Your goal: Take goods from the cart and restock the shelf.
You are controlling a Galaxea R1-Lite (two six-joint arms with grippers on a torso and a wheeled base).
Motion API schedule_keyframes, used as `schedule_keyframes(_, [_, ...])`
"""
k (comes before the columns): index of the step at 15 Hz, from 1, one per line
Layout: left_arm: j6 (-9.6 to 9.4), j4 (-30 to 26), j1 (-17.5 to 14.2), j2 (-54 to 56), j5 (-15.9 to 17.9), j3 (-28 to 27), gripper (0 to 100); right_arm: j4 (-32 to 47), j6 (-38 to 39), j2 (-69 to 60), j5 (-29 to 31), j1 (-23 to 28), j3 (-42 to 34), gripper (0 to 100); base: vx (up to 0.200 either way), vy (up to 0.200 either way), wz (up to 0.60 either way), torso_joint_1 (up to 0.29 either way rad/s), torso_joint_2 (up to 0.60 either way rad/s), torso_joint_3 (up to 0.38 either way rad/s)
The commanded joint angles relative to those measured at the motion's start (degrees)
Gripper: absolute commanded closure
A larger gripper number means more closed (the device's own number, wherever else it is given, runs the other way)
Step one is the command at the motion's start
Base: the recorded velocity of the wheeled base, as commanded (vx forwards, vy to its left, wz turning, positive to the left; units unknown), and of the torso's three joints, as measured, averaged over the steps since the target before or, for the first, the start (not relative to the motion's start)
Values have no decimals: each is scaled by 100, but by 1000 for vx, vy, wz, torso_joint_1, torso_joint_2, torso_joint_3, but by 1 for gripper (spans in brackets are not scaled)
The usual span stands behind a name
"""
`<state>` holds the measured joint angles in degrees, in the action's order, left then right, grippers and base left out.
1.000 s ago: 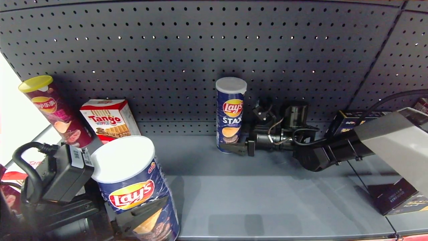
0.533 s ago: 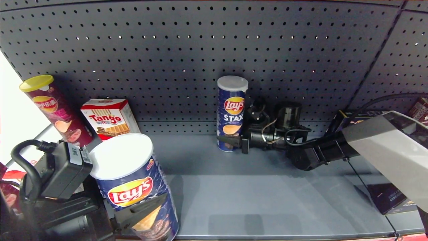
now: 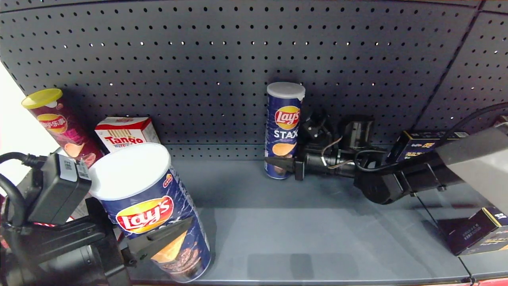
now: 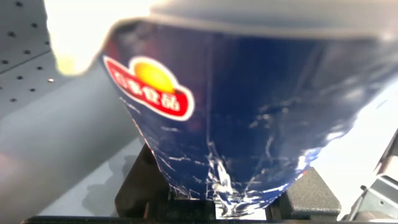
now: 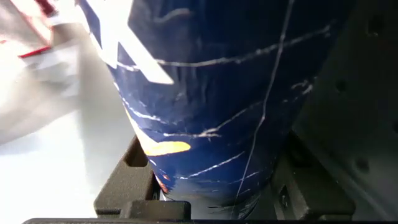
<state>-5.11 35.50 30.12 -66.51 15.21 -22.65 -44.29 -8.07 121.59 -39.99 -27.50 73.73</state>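
Back can (image 3: 285,131) clamped low by my right claw (image 3: 280,166), front can (image 3: 152,214) by left claw (image 3: 158,244); tall can may tip if I release unseated.

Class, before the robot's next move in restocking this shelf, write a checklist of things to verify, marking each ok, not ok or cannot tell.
1. Right end effector shut on far blue can: ok.
2. Far blue can upright: ok.
3. Its base resting on the shelf: cannot tell.
4. Left end effector shut on near blue can: ok.
5. Bare shelf between the two cans: ok.
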Motion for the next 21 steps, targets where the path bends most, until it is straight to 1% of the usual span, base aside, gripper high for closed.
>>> schedule_keyframes(1, [1, 1, -59, 86, 17, -20, 100, -62, -10, -874, 114, -124, -834, 100, 0, 0, 0, 0, 0, 0])
schedule_keyframes(3, [1, -17, -59, 138, 8, -47, 100, -581, 16, -1120, 465, -370, -1502, 100, 0, 0, 0, 0, 0, 0])
schedule_keyframes(4, [1, -17, -59, 138, 8, -47, 100, -581, 16, -1120, 465, -370, -1502, 100, 0, 0, 0, 0, 0, 0])
schedule_keyframes(5, [-8, -34, -59, 147, 8, -47, 100, -1196, 78, -1252, 729, -625, -2205, 100, 0, 0, 0, 0, 0, 0])
schedule_keyframes(6, [-8, -43, -59, 147, 8, -64, 100, -1407, 113, -1296, 826, -748, -2539, 100, 0, 0, 0, 0, 0, 0])
schedule_keyframes(8, [-8, -52, -59, 138, -1, -55, 100, -1899, 271, -1348, 922, -932, -3093, 100, 0, 0, 0, 0, 0, 0])
schedule_keyframes(11, [-8, -52, -59, 138, -18, -73, 100, -2558, 306, -1260, 1019, -1055, -3690, 100, 0, 0, 0, 0, 0, 0])
schedule_keyframes(13, [-8, -52, -68, 130, -27, -126, 100, -2769, 297, -1260, 1037, -1126, -4033, 100, 0, 0, 0, 0, 0, 0])
schedule_keyframes(15, [-8, -52, -77, 130, -36, -134, 100, -2963, 297, -1269, 1274, -1275, -4323, 100, 0, 0, 0, 0, 0, 0])
schedule_keyframes(18, [-8, -61, -86, 130, -36, -126, 100, -3130, 297, -1304, 1335, -1451, -4587, 100, 0, 0, 0, 0, 0, 0])
schedule_keyframes(21, [-8, -61, -182, 138, -18, -108, 100, -3156, 297, -1463, 1406, -1495, -4806, 100, 0, 0, 0, 0, 0, 0])
